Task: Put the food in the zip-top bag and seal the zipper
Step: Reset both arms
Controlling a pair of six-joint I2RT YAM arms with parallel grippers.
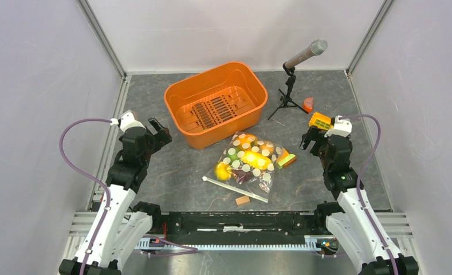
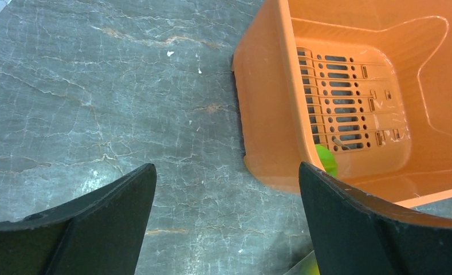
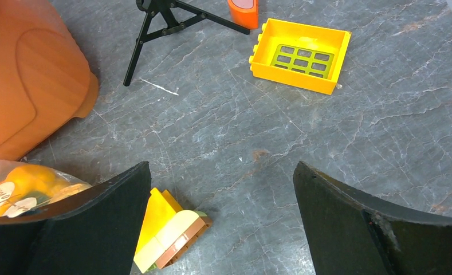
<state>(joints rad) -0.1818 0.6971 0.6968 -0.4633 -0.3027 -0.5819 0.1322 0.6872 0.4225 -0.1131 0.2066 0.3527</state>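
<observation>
Top external view: soft bag

The zip-top bag [image 1: 249, 166], food [image 1: 256, 158] inside, was seen between the arms. The left gripper [image 1: 161, 130] and right gripper [image 1: 309, 138] were spread wide, empty. The bag was judged soft and slippery, best pinched at the zipper [image 1: 235, 189].

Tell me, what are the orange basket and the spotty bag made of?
The orange basket looks like hard, glossy moulded plastic: smooth walls, slotted floor. The spotty bag seems thin, clear plastic film: the food shows through it, and it crinkles.
</observation>
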